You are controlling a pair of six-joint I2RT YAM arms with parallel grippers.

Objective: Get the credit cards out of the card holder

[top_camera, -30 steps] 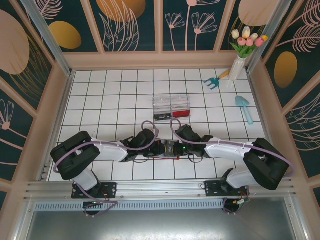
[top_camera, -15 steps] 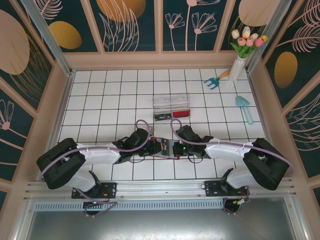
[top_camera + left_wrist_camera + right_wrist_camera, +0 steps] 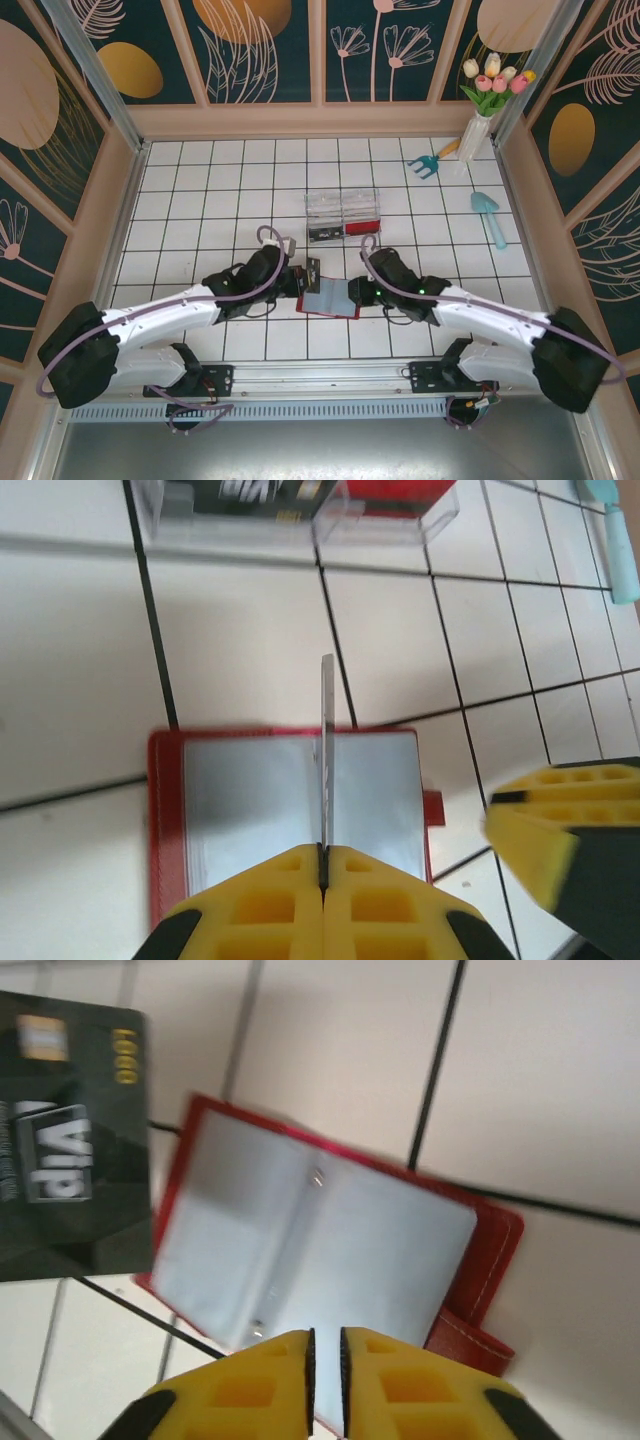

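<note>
The card holder (image 3: 333, 300) lies open on the white tiles, dark red with grey-blue inner pockets (image 3: 250, 800) and a small red tab (image 3: 470, 1345). My left gripper (image 3: 302, 281) hovers over its left end, shut (image 3: 322, 852) on a credit card (image 3: 326, 740) that stands edge-on above the holder. In the right wrist view that credit card (image 3: 70, 1150) is dark with a gold chip and pale lettering. My right gripper (image 3: 353, 292) is just right of the holder, its jaws (image 3: 325, 1338) a narrow gap apart with nothing between them.
A clear plastic tray (image 3: 343, 212) with black and red pieces stands about one tile behind the holder. A blue hand rake (image 3: 430, 161), a pale blue scoop (image 3: 489, 217) and a vase of tulips (image 3: 482, 120) are at the back right. Wooden walls ring the tiled floor.
The left arm has stretched out and drawn the card up out of the holder. The right gripper's jaws have parted slightly, and the holder now lies spread open on the tiles.
</note>
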